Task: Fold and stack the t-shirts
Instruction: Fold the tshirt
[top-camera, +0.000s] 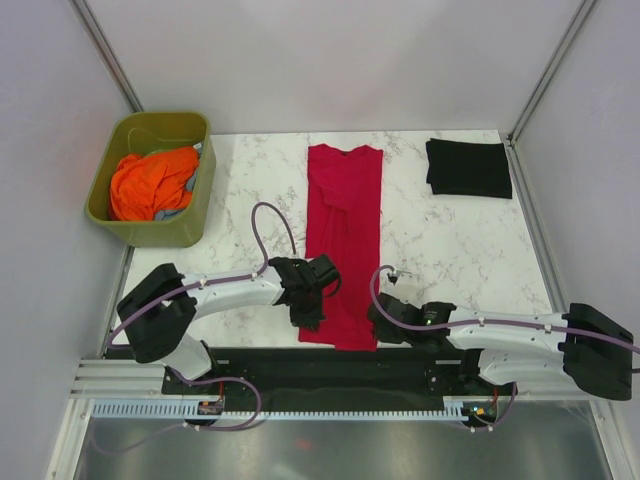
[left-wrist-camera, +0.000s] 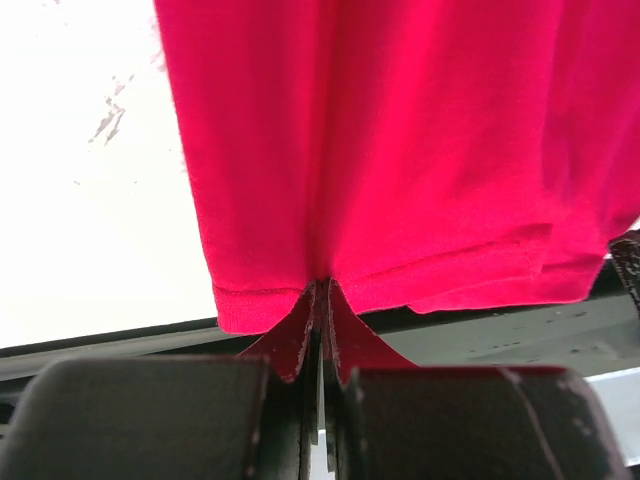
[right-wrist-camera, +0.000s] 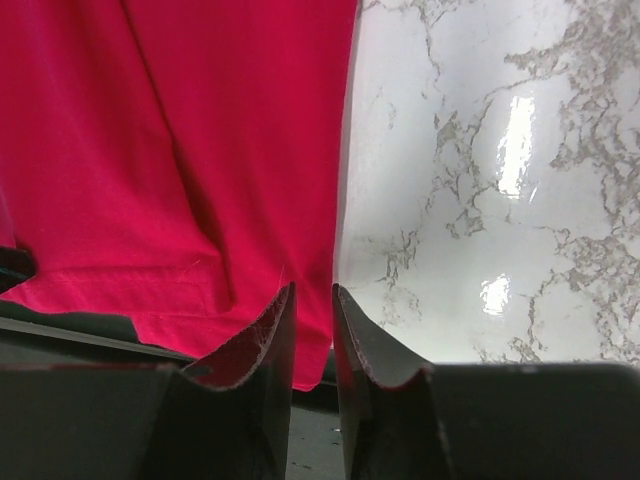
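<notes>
The crimson red t-shirt (top-camera: 344, 235) lies on the marble table as a long narrow strip, collar at the back, hem at the near edge. My left gripper (top-camera: 310, 318) is shut on its hem near the left corner; in the left wrist view the red cloth (left-wrist-camera: 400, 150) puckers into the closed gripper (left-wrist-camera: 322, 288). My right gripper (top-camera: 377, 322) sits at the hem's right corner. In the right wrist view it (right-wrist-camera: 313, 288) is narrowly open, straddling the shirt's right edge (right-wrist-camera: 200, 150), which lies flat. The black t-shirt (top-camera: 468, 167) lies folded at the back right.
An olive-green tub (top-camera: 199, 193) holding orange cloth (top-camera: 150, 183) stands at the back left. The marble table (top-camera: 450, 240) ends at a black rail (top-camera: 330, 365) just under the hem. Grey walls close in both sides and the back.
</notes>
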